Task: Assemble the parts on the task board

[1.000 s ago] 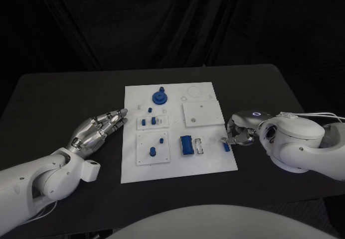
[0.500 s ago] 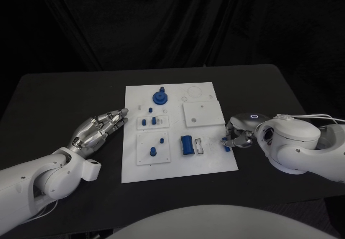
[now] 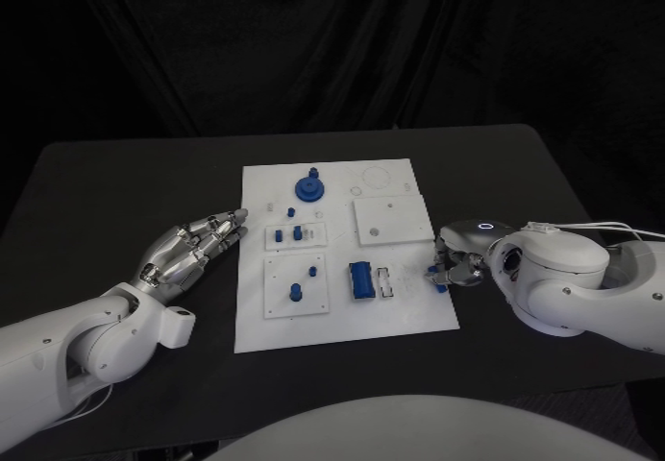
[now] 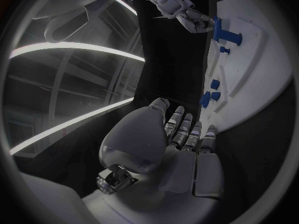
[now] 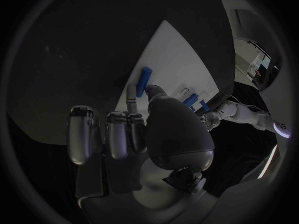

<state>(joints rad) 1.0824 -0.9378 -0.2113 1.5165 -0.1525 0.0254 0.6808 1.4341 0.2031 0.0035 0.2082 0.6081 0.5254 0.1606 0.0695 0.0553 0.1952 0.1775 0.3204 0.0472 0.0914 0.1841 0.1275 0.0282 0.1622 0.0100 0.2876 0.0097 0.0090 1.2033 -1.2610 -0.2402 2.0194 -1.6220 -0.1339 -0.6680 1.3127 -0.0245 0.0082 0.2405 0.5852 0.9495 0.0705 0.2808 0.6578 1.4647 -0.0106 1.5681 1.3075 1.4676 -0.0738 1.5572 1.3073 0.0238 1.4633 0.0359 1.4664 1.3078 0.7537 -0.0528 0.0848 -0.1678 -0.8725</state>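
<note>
Picking up blue peg (image 5: 144, 78) at board (image 3: 402, 322) rt edge w/ rt hand (image 3: 460, 261), fingers closing on it; lt hand (image 3: 187, 254) idling flat, fingers extended, holding nothing; needing lift, then seating in socket.

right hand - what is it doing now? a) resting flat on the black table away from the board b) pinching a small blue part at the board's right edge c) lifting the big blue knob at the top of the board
b: the right hand has its fingers closed on a small blue part at the right edge of the task board.
</note>
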